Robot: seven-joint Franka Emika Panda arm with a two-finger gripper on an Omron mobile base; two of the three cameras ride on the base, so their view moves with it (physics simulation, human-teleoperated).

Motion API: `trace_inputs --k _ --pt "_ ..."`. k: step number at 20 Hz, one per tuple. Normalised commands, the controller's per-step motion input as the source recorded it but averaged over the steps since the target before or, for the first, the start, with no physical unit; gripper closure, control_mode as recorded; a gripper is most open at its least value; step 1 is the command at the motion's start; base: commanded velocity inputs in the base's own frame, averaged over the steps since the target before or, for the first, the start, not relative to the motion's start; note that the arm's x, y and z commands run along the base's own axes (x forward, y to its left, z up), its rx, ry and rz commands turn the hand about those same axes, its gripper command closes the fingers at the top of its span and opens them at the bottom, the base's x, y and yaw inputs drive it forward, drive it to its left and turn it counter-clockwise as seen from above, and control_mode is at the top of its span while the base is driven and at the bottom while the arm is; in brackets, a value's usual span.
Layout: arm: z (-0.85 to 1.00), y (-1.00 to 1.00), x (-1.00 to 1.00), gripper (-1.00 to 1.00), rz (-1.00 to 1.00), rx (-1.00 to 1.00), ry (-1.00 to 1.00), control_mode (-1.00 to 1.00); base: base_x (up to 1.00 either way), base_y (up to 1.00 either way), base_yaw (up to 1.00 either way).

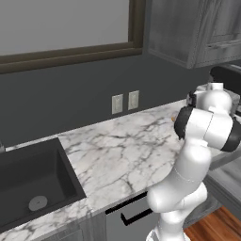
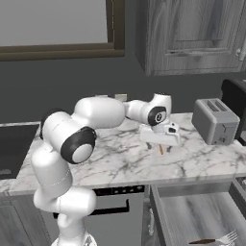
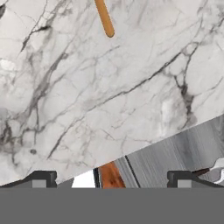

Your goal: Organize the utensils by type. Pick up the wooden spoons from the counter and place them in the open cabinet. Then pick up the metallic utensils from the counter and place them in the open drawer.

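Observation:
My gripper (image 2: 162,143) hangs open and empty just above the white marble counter (image 2: 120,158), pointing down at it. An orange-tan wooden spoon (image 2: 161,150) lies on the marble right under the hand; its handle end (image 3: 104,17) shows at the top of the hand view, ahead of the two dark fingertips (image 3: 41,179). The open drawer (image 2: 192,211) stands out below the counter's front edge, and its grey floor (image 3: 183,153) reaches into the hand view. A metal fork (image 2: 225,238) with a dark handle lies in that drawer. Grey wood-grain wall cabinets (image 2: 192,33) hang above.
A silver toaster (image 2: 215,121) stands on the counter right of the hand. The black sink (image 1: 33,179) is sunk in at the far left. A dishwasher front with a black handle (image 2: 113,207) sits under the counter. Two wall outlets (image 1: 124,102) are on the dark backsplash.

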Motion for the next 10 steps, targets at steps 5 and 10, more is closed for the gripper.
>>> trace_inputs --k 5,10 --pt "-0.40 0.00 0.25 -1.00 0.10 0.00 -0.07 -1.00 0.00 0.00 0.00" --pt "-0.23 0.05 0.12 -1.00 0.04 -0.01 0.06 -1.00 0.00 0.00 0.00"
